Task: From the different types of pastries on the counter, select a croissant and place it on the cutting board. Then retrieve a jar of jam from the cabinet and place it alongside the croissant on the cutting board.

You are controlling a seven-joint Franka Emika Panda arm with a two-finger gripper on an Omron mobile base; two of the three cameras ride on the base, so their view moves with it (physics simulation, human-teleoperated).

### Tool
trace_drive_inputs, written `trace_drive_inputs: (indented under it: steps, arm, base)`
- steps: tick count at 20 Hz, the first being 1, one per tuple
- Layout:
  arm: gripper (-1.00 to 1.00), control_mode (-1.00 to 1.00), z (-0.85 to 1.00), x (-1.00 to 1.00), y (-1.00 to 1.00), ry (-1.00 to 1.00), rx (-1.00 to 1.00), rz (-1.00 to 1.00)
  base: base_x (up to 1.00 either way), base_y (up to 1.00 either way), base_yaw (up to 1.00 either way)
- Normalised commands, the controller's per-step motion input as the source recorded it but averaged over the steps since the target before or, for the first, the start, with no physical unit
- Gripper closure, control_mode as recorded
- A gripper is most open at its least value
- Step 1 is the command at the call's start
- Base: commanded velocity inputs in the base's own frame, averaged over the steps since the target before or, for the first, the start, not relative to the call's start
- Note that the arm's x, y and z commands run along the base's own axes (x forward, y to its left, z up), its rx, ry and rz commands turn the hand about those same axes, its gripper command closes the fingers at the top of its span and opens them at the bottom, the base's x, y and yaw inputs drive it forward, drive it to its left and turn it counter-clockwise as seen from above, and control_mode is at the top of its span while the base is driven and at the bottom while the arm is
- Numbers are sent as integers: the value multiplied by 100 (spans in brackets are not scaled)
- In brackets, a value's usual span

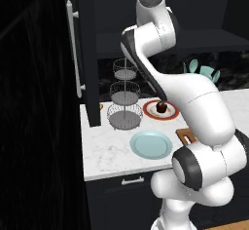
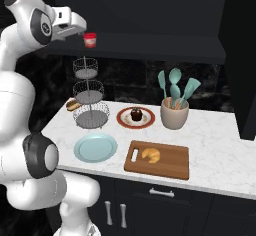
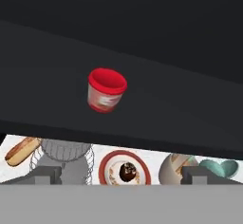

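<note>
In the left base view the arm (image 1: pixel 194 102) covers most of the cutting board (image 1: pixel 185 135), leaving one corner showing near the tabletop's (image 1: pixel 107 151) front edge, and hides part of the utensil crock, whose teal utensils (image 1: pixel 202 70) stick out above it. The hand view's bottom edge cuts off the wire stand (image 3: pixel 64 159), the red-rimmed plate (image 3: pixel 124 171) and the crock (image 3: pixel 175 167). The jar's (image 3: pixel 106 90) label is too blurred to read.

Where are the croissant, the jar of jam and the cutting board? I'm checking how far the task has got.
croissant (image 2: pixel 151 154), right base view, middle of the pastry.
jar of jam (image 3: pixel 106 90), hand view, upper body just below the red lid.
cutting board (image 2: pixel 175 161), right base view, bare wood right of the croissant.
</note>
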Motion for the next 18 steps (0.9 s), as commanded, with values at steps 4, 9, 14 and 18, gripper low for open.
trace_drive_inputs:
  steps: [4,9,14,18]
  arm:
    - [-100,-100,5,45,1,-9,0,-4]
    - [-100,-100,-23,7,4,-9,2,0]
    - [-100,-100,-11,31,2,-4,6,0]
    - [-100,-100,0,40,0,-2,5,-1]
  base:
    - [0,0,0]
    - [0,0,0]
    - [0,0,0]
    - [0,0,0]
